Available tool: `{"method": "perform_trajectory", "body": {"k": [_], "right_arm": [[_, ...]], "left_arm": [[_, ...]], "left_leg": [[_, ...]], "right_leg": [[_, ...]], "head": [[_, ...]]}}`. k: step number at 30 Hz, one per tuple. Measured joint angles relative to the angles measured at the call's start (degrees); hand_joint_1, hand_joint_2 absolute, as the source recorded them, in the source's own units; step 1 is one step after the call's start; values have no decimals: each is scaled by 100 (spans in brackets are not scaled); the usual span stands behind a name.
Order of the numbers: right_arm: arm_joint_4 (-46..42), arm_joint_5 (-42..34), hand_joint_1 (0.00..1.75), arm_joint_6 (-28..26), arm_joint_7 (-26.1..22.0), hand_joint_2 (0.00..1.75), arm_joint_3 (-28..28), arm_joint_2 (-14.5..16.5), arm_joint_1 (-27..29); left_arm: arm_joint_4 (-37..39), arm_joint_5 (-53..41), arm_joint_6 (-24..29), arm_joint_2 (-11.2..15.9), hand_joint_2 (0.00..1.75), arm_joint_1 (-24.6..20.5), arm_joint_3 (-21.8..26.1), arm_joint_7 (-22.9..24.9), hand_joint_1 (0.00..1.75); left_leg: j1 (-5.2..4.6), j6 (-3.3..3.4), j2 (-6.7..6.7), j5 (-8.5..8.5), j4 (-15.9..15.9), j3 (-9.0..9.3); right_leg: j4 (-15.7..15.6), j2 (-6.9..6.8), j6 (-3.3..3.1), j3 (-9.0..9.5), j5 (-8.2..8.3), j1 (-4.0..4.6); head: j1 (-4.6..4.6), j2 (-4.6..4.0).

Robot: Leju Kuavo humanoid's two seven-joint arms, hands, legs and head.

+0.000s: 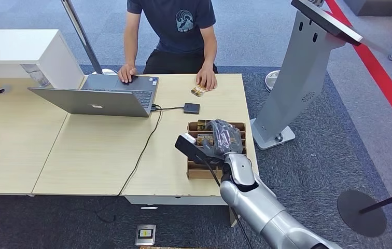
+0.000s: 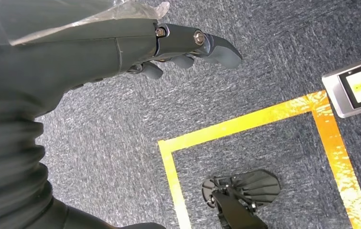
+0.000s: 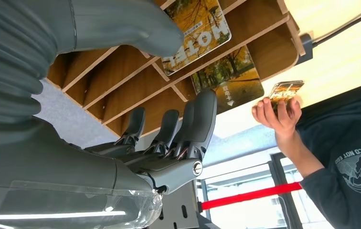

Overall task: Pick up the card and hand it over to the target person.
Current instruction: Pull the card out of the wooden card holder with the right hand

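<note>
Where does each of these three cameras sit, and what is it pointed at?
Head view: high on the robot, looking down at the table; its right arm reaches over the card box.
Left wrist view: behind the left hand, facing carpet and yellow tape.
Right wrist view: behind the right hand, facing the box.
Head and right wrist views share the box and person.

Head view: high on the robot's body, facing forward and down over the table (image 1: 95,150), with the seated person (image 1: 176,31) at the far edge. Right wrist view: close behind the right hand (image 3: 169,138), turned over, hard against the wooden card rack (image 3: 121,81); shares the rack (image 1: 196,171), the right hand (image 1: 222,137) and the person's hand with the head view. Left wrist view: close behind the left hand (image 2: 178,45), facing grey carpet (image 2: 97,124) with yellow tape (image 2: 245,124); the small grey device (image 2: 355,88) there is probably the one (image 1: 145,234) below the table's near edge.
</note>
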Motion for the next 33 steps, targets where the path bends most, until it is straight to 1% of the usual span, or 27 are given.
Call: {"method": "perform_trajectory", "body": {"k": [6, 10, 14, 23, 33], "right_arm": [[56, 3, 82, 17, 13, 175, 10, 13, -12], [453, 51, 82, -90, 27, 175, 53, 105, -85], [632, 107, 81, -168, 62, 175, 62, 154, -121], [730, 90, 83, -177, 43, 175, 37, 141, -88], [841, 66, 79, -184, -12, 175, 17, 121, -48]], "left_arm": [[0, 1, -2, -1, 175, -3, 1, 0, 0], [0, 4, -6, -7, 175, -9, 2, -8, 0], [-1, -2, -7, -15, 175, -18, -4, -10, 0], [-5, -38, -19, -22, 175, -66, -38, 19, 0], [-7, -56, -24, -38, 175, -105, -56, 40, 0]], "left_leg": [[0, -1, -2, -5, 3, 7], [0, 0, -1, -2, 1, 3], [0, 0, -1, -4, 3, 4], [0, 0, -1, -3, 4, 1], [0, 0, -1, -6, 4, 7]], "right_leg": [[4, -2, -1, 7, -6, 0], [2, -1, 0, 3, -3, 0], [3, -1, -1, 4, -4, 0], [4, -1, -1, 1, -4, 0], [5, -2, -1, 6, -7, 0]], "head": [[0, 0], [0, 0], [0, 0], [0, 0], [0, 0]]}}
